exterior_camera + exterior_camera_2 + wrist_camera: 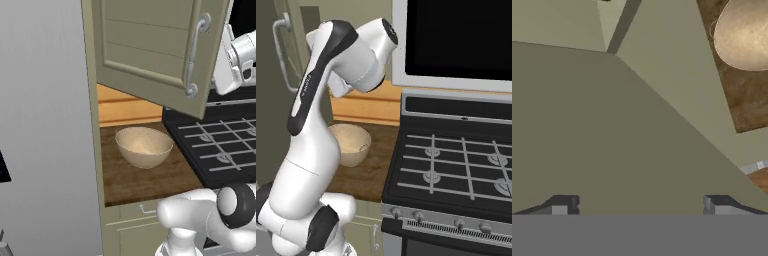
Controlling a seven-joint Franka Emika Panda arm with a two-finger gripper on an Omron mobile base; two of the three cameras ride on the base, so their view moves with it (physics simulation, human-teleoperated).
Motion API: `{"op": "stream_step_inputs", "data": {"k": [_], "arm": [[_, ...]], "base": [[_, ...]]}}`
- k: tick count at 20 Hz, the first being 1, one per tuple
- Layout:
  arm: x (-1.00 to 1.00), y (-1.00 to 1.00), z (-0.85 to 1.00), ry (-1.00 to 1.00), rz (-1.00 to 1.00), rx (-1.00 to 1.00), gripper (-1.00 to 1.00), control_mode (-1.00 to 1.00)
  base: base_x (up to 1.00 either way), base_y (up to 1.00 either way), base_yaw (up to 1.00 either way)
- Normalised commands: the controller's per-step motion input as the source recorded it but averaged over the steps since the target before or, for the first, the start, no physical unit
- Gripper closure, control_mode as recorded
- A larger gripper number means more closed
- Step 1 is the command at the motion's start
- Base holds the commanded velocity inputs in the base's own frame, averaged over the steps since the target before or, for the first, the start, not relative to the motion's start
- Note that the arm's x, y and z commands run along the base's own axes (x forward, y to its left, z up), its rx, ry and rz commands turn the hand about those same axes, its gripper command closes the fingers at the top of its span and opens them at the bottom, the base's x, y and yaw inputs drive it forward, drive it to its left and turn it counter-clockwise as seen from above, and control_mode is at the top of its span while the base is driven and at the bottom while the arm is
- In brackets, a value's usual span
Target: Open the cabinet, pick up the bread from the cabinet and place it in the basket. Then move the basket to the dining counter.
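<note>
At the left, the cabinet (150, 50) door stands swung open, its silver handle (195, 55) toward the right. Below it the basket (144, 146) sits upright on the wooden bench (150, 182), just left of the black stove (220, 150). The claw (639, 206) is spread wide, gripping nothing, facing the sage-green door panel.

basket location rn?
The basket sits on the short wood worktop, below the swung-open cabinet door and just left of the stove. In the right base view it is partly behind the arm, left of the stove.
</note>
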Motion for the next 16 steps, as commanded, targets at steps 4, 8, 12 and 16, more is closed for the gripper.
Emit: {"op": "stream_step_inputs", "data": {"k": [4, 8, 12, 16], "arm": [[-0.78, 1.00, 0.03, -0.02, 0.06, 0.00, -1.00, -1.00], [-0.91, 1.00, 0.00, 0.00, 0.09, 0.00, -1.00, -1.00], [-0.05, 1.00, -0.22, 0.00, 0.05, 0.00, -1.00, -1.00], [0.42, 0.94, -0.03, -0.07, 0.05, -0.04, -1.00, -1.00]], "base": [[0.00, 0.00, 0.00], [0.00, 0.00, 0.00], [0.00, 0.00, 0.00], [0.00, 0.00, 0.00]]}}
